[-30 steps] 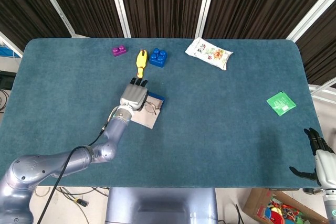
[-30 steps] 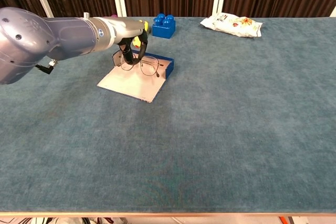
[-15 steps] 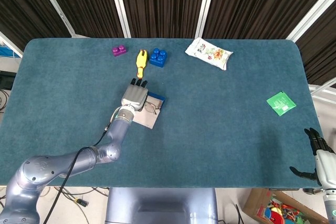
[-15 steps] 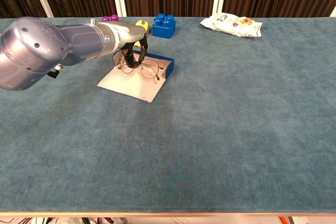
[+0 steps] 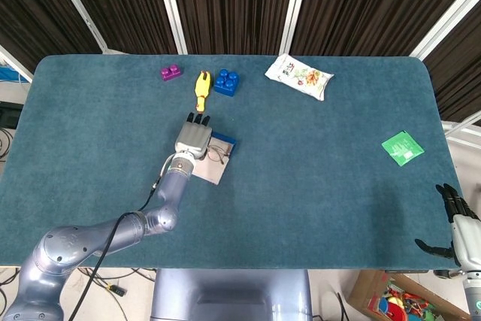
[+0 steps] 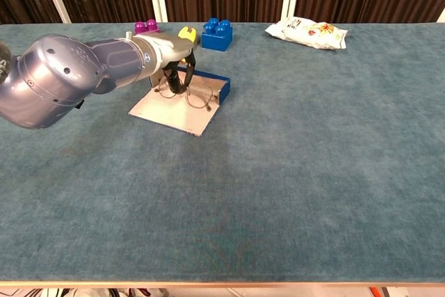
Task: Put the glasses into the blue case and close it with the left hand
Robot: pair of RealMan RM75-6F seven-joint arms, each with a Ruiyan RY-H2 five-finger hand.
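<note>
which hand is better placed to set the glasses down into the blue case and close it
Left. The left hand is already right over the glasses in the open blue case. The right hand hangs off the table's near right corner, far from the case, holding nothing.

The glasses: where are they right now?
The glasses sit at the open blue case, left of table centre in both views, under the left hand, just in front of the blue block.

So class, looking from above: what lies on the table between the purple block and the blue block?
The yellow toy lies between the purple block and the blue block, clearest in the head view.
</note>
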